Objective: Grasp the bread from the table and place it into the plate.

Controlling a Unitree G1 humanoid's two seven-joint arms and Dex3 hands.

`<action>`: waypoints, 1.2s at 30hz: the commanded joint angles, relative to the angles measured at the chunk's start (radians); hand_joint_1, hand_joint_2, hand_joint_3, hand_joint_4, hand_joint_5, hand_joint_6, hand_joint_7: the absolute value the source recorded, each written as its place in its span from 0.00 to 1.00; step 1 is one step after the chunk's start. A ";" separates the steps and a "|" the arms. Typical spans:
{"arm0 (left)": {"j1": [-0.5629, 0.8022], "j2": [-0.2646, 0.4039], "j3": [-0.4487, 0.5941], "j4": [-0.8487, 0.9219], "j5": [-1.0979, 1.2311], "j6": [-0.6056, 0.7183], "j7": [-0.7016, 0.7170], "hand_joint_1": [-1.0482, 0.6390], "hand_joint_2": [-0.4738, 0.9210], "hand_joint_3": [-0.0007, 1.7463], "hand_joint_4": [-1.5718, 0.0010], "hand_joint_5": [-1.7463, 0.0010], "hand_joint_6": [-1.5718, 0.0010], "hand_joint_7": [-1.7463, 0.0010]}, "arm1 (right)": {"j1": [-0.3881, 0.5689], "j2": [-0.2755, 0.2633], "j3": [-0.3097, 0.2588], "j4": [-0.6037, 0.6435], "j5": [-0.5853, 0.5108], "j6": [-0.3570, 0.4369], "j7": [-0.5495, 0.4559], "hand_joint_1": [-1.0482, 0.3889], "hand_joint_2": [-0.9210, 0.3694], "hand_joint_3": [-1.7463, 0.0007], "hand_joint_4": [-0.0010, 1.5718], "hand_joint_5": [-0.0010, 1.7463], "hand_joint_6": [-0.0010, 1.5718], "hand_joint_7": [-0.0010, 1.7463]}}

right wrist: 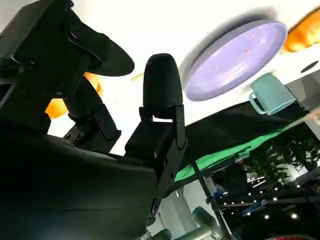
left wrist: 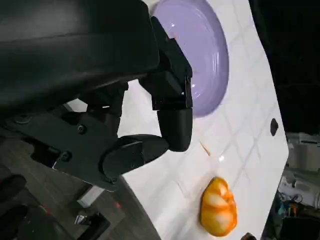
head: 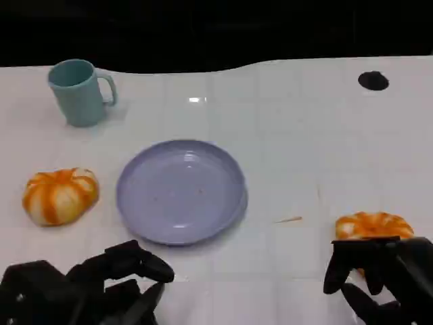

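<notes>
White worktop; bread (head: 374, 225) is located right of plate (head: 181, 190), just beyond right hand (head: 379, 277), fingers (head: 336, 271) nearly closed, nothing held.

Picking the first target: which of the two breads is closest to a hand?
The bread on the plate's right side, directly at the right hand; the other bread lies apart from the left hand.

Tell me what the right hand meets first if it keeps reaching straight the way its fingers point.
Most likely nothing close by, only open table to the left; the bread is beside the right hand, whose fingers already overlap its near edge in the head view. Whether they touch yet is unclear; depth is hard to judge.
</notes>
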 commanded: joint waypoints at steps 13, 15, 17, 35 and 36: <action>-0.008 0.011 0.005 -0.012 -0.001 0.013 -0.004 0.47 0.88 0.42 0.57 0.00 0.59 0.28 | -0.008 -0.013 -0.004 0.012 0.003 -0.007 -0.008 0.68 0.60 0.22 0.62 0.97 0.62 0.67; -0.008 0.012 0.004 -0.010 0.001 0.010 -0.004 0.46 0.88 0.42 0.57 0.00 0.59 0.28 | -0.007 -0.013 -0.004 0.010 0.002 -0.006 -0.008 0.68 0.59 0.22 0.62 0.97 0.62 0.66; -0.008 0.013 0.004 -0.009 0.002 0.008 -0.006 0.46 0.88 0.42 0.58 0.00 0.59 0.28 | -0.007 -0.013 -0.004 0.009 0.002 -0.004 -0.007 0.68 0.59 0.22 0.63 0.97 0.62 0.66; -0.010 0.013 0.007 -0.008 -0.003 0.009 -0.008 0.47 0.88 0.43 0.58 0.00 0.60 0.28 | -0.006 -0.018 -0.016 -0.029 -0.038 0.012 -0.023 0.68 0.56 0.34 0.59 0.83 0.64 0.45; -0.010 0.012 0.007 -0.010 -0.003 0.013 -0.006 0.47 0.88 0.43 0.58 0.00 0.60 0.28 | -0.004 -0.019 -0.018 -0.041 -0.051 0.023 -0.022 0.67 0.56 0.35 0.60 0.79 0.65 0.42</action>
